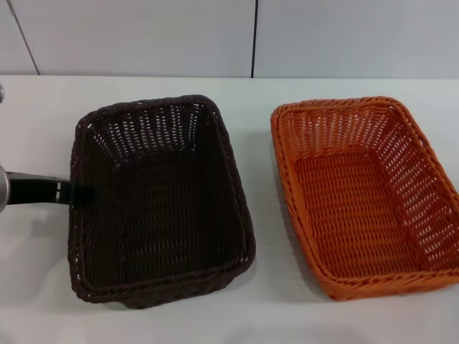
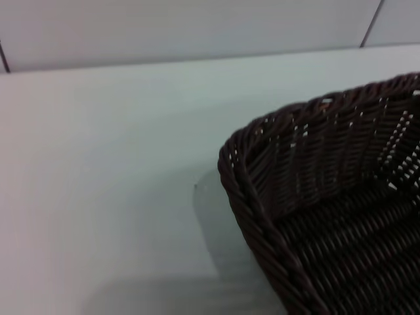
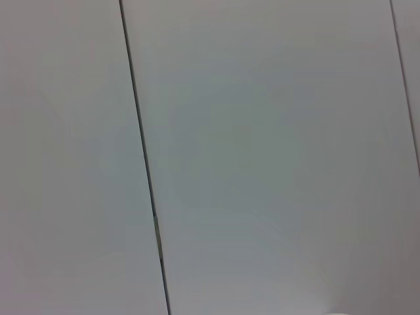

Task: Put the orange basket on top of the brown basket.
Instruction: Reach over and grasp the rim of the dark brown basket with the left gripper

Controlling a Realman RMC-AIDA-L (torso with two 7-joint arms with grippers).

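The brown basket stands upright on the white table, left of centre in the head view. The orange basket stands upright beside it on the right, a small gap apart, and is empty. My left gripper comes in from the left and sits at the brown basket's left rim, about halfway along that side. The left wrist view shows one corner of the brown basket close up. My right gripper is out of view.
The white table runs back to a pale panelled wall. The right wrist view shows only pale panels with a dark seam. Bare table lies in front of and behind both baskets.
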